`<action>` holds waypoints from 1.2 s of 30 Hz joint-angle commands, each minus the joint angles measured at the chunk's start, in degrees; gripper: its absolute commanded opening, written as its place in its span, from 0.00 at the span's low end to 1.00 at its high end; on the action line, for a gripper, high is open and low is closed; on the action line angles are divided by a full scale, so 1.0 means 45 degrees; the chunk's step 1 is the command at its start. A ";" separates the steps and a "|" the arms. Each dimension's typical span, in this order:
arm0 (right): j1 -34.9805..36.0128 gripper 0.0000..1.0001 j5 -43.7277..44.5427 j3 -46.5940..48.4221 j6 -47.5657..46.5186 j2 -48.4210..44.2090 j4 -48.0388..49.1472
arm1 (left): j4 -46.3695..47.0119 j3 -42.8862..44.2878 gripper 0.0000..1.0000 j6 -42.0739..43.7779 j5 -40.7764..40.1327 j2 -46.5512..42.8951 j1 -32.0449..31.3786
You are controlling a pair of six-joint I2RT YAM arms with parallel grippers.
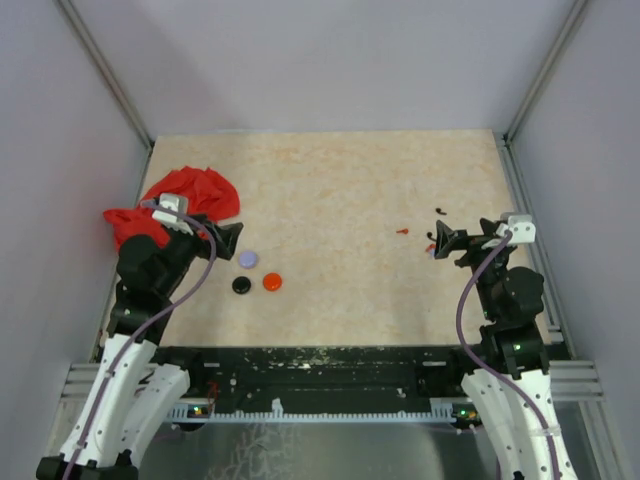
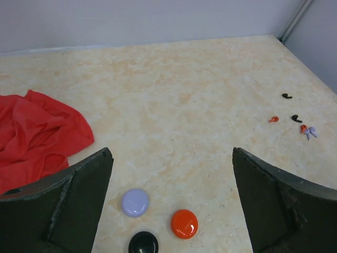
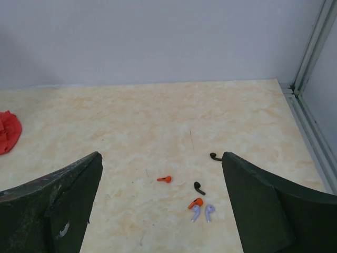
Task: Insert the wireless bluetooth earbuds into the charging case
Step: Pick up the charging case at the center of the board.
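Both the left pincer (image 2: 171,154) and the right pincer (image 3: 161,156) gaped wide, holding nothing. The earbuds (image 3: 199,187), tiny orange, black and lavender pieces too small for detail, lay scattered on the surface (image 3: 131,121) ahead of the right one. The left wrist view's edges cut off the red cloth (image 2: 37,132) and the black disc (image 2: 143,243).

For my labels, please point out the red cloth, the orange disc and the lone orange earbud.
red cloth (image 2: 37,132): left wrist view, its middle folds.
orange disc (image 2: 185,223): left wrist view, top centre.
lone orange earbud (image 3: 164,179): right wrist view, its body.
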 commanded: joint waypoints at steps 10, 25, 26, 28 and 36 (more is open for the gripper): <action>0.0113 0.98 -0.0470 0.0189 0.0428 -0.0046 0.0618 | -0.0987 0.0688 1.00 -0.0802 -0.0426 0.0509 0.0072; 0.0126 0.98 -0.2531 0.0745 0.0877 0.0958 -0.0842 | -0.3703 0.0702 1.00 -0.2840 0.0388 0.3128 0.0052; 0.0121 0.98 -0.2657 0.0735 0.0923 0.1010 -0.0873 | -0.3931 0.0716 1.00 -0.2909 0.0458 0.3497 0.0038; 0.0124 0.98 -0.2926 0.0648 0.1029 0.1056 -0.0840 | -0.4296 0.0660 1.00 -0.3064 0.0602 0.4202 0.0006; 0.0126 0.98 -0.3448 0.0253 0.1297 0.0955 -0.0440 | -0.5470 -0.0090 1.00 -0.4228 -0.0943 0.5520 -0.0856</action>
